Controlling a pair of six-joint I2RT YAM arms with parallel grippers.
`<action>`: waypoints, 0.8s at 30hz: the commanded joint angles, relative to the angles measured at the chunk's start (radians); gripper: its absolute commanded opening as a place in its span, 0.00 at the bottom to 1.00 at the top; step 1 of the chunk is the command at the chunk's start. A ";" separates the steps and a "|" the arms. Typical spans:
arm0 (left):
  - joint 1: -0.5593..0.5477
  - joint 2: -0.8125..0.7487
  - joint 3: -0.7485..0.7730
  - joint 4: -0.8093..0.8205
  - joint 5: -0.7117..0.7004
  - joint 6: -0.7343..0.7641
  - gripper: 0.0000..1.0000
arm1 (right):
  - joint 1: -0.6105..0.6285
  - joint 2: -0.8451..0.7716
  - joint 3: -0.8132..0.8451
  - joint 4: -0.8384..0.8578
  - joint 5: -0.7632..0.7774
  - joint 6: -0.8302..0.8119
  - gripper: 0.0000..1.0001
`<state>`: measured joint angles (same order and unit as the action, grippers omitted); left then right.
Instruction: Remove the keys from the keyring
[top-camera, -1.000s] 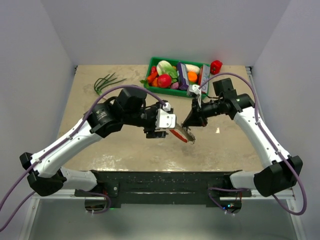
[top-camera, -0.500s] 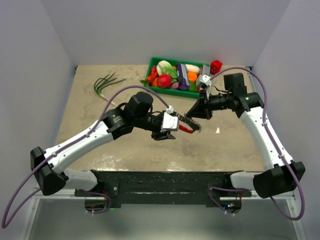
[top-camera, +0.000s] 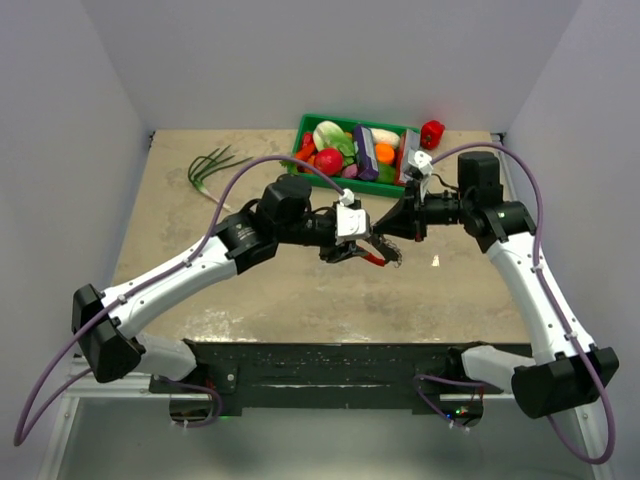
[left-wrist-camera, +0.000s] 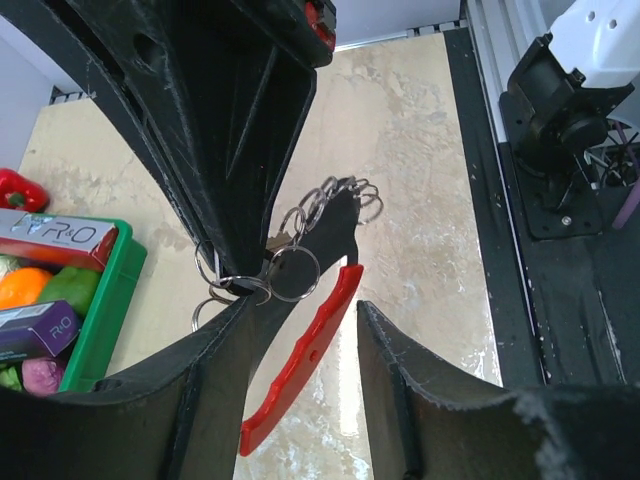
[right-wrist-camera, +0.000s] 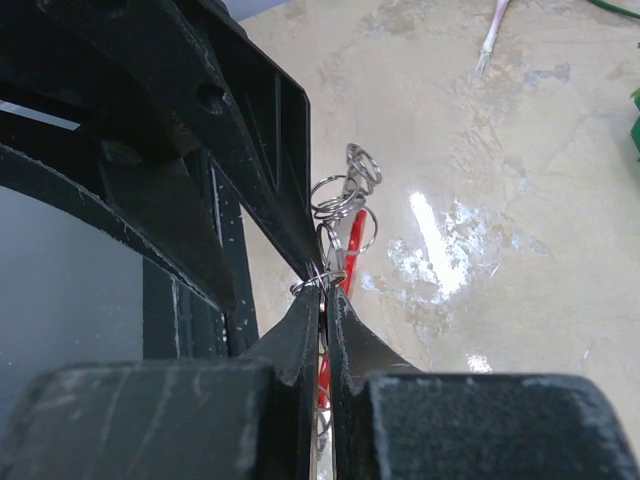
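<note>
Above the table (top-camera: 450, 290), right hand (right-wrist-camera: 322, 288) clamped on keyring (left-wrist-camera: 293, 272) to steady it; left hand (left-wrist-camera: 308, 305) fingers apart around red tag (left-wrist-camera: 300, 370), maybe just bracing.

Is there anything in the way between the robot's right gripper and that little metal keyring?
Nothing visible does. The right gripper is shut on the small thin silvery metal keyring itself. The left gripper sits close beside it, with the red curved plastic tag lying between its fingers.
</note>
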<state>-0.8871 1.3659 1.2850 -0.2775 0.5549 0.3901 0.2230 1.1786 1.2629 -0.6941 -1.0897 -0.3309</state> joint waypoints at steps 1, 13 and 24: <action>0.005 0.013 0.040 0.061 0.008 -0.042 0.50 | -0.004 -0.028 -0.013 0.076 -0.006 0.046 0.00; 0.004 0.039 0.042 0.086 -0.013 -0.062 0.45 | -0.004 -0.053 -0.043 0.137 0.011 0.101 0.00; -0.001 0.075 0.080 0.107 -0.098 -0.089 0.44 | -0.002 -0.103 -0.079 0.208 0.047 0.185 0.00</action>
<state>-0.8864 1.4212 1.3098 -0.2367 0.5182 0.3275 0.2150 1.1122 1.1786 -0.5518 -1.0176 -0.2043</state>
